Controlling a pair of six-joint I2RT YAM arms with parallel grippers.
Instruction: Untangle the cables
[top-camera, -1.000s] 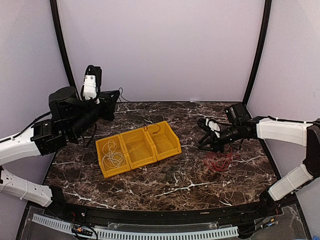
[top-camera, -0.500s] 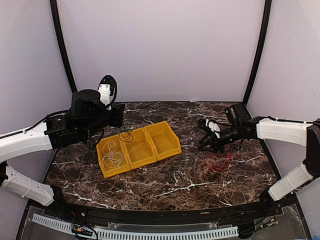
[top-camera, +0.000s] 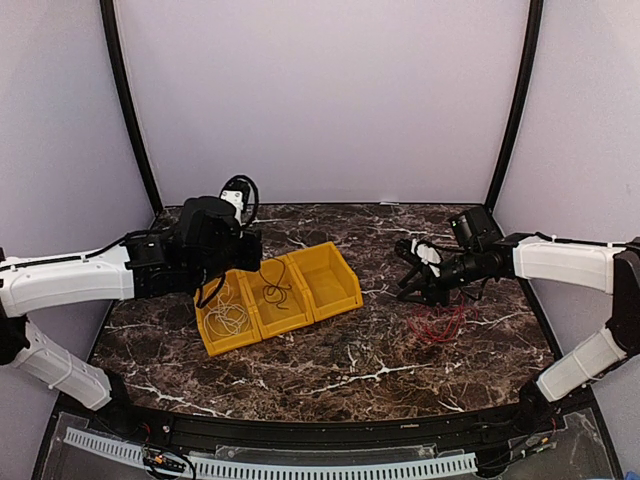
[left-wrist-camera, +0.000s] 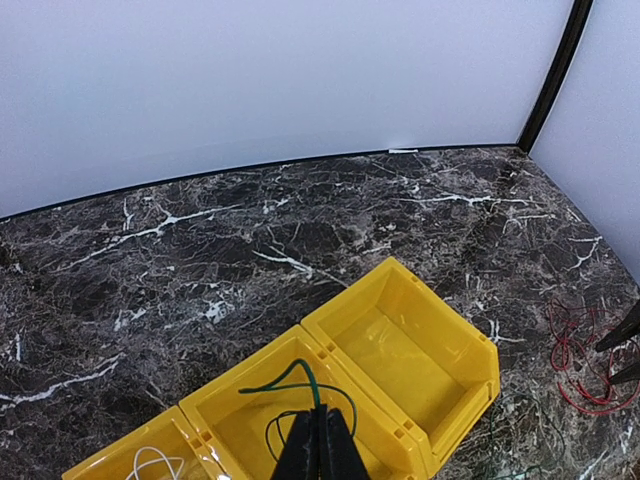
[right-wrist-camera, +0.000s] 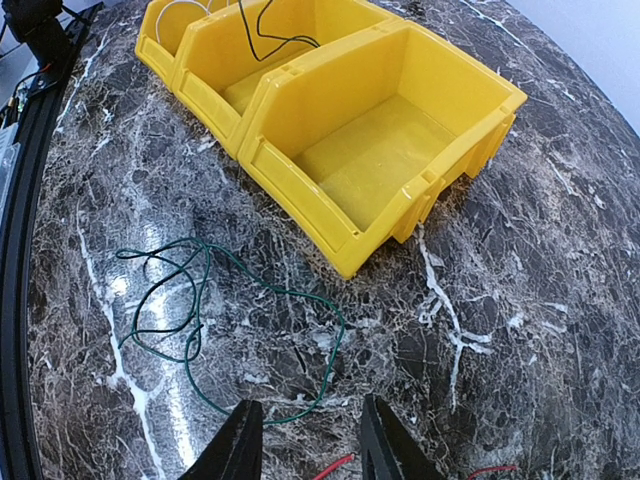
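My left gripper (top-camera: 260, 262) (left-wrist-camera: 322, 428) hangs over the middle yellow bin (left-wrist-camera: 225, 400), shut on a thin dark green-black cable (left-wrist-camera: 300, 375) whose loops dangle into that bin (top-camera: 272, 285). The white cable (top-camera: 228, 315) lies coiled in the left bin. The red cable (top-camera: 437, 325) (left-wrist-camera: 580, 360) is a loose coil on the marble, just in front of my right gripper (top-camera: 408, 283) (right-wrist-camera: 312, 445). That gripper is open and low over the table, with nothing between its fingers; a red strand (right-wrist-camera: 335, 465) shows just below them.
The three joined yellow bins (top-camera: 335, 300) sit left of centre; the right bin (right-wrist-camera: 385, 155) has nothing in it. A thin green wire (right-wrist-camera: 190, 310) sprawls on the marble between that bin and my right gripper. Pale grey walls enclose the table.
My left arm has come down above the bins, lowering the dark cable into the middle bin. The right arm has stayed where it was.
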